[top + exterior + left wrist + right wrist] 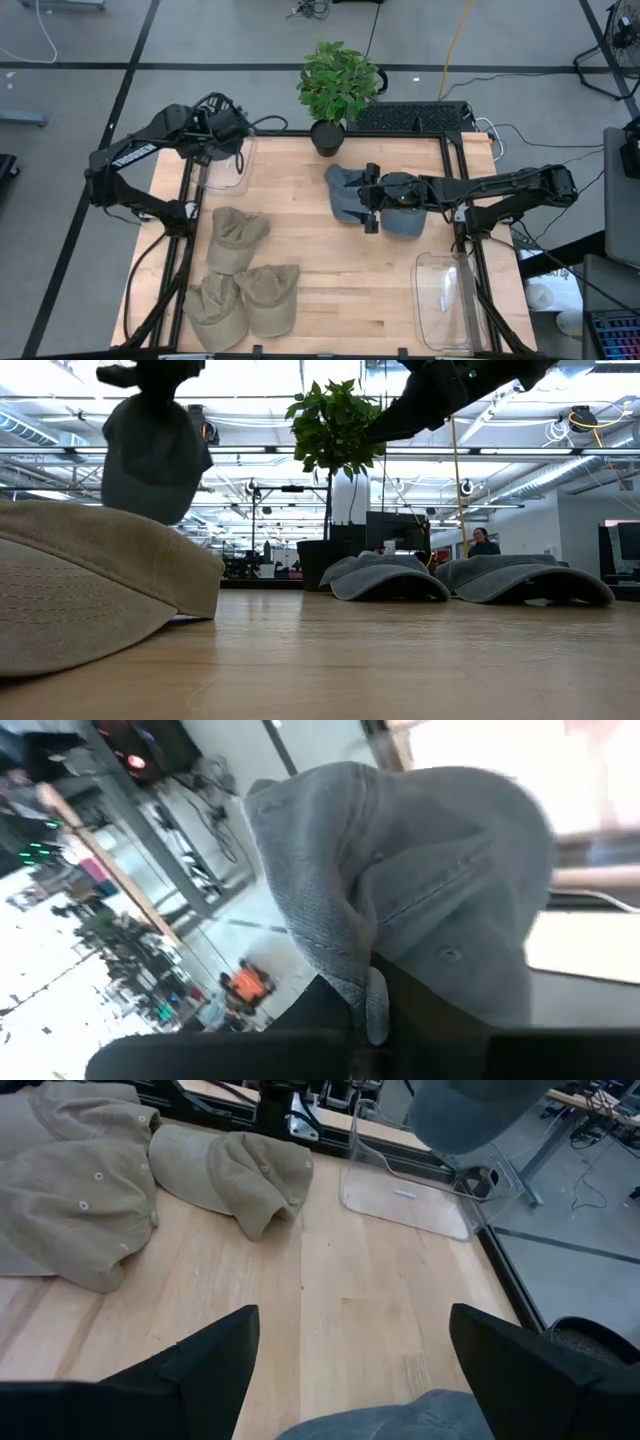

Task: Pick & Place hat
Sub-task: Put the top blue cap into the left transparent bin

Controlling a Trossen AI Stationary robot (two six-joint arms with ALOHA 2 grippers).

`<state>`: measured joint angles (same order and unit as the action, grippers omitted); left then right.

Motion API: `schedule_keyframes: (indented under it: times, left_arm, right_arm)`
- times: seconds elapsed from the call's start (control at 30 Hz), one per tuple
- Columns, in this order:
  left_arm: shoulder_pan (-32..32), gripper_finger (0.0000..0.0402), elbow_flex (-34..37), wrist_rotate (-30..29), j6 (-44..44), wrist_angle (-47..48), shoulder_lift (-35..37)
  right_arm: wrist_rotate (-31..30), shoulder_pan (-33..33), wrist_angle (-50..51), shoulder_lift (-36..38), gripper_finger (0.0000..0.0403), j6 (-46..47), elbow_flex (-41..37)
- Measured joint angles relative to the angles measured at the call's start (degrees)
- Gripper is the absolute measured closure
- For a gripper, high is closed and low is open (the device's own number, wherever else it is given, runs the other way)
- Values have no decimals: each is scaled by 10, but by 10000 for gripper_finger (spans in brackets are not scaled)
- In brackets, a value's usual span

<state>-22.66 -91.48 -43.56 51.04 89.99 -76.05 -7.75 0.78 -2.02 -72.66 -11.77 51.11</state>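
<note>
My left gripper [228, 130] is at the table's far left, above a clear bin [225, 168], shut on a grey hat [150, 450]. The right wrist view also shows this hat [470, 1110] over the bin [410, 1200]. Two more grey hats [345, 195] [408, 218] lie side by side on the wood near the plant. My right gripper [372, 203] hovers well above them, open, with nothing between its fingers. Three tan hats [237, 238] [215, 310] [270, 298] rest on the table's near left. My left gripper [370, 1040] pinches a fold of the grey hat's cloth near its edge [372, 990] between its two fingers. It comes from above, and the hat hangs below the fingers, lifted clear of the table and the bin [150, 450].
A potted plant [335, 85] stands at the far edge, middle. A second clear bin [445, 300] sits at the near right corner. Bare wood lies between the tan hats and this bin. A tan hat's brim [90, 590] fills the low view's left.
</note>
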Motion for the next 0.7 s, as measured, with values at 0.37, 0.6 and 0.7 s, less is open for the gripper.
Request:
schedule_keyframes:
  times: [0.37,0.6,0.7]
  left_arm:
    - [-30,387,148,90,-91,-1,36]
    - [-26,387,225,135,-99,-7,34]
    - [-21,387,241,138,-102,-37,34]
  right_arm:
    - [-1,0,1,0,90,1,0]
    - [-2,0,1,0,90,0,0]
    - [-2,0,1,0,90,0,0]
